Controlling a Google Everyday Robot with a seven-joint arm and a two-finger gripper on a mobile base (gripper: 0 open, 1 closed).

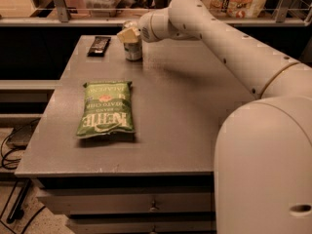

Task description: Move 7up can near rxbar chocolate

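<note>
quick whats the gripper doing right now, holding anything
gripper: at the top of the 7up can; whether it is open, closed or holding the can cannot be told

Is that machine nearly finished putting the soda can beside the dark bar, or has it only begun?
It looks nearly finished. Done: the 7up can stands upright at the far end of the grey table, beside the rxbar chocolate, with a narrow gap between them. In hand: the pincer sits at the can's top. Left: probably drawing the arm away, perhaps after a small nudge closer.
</note>
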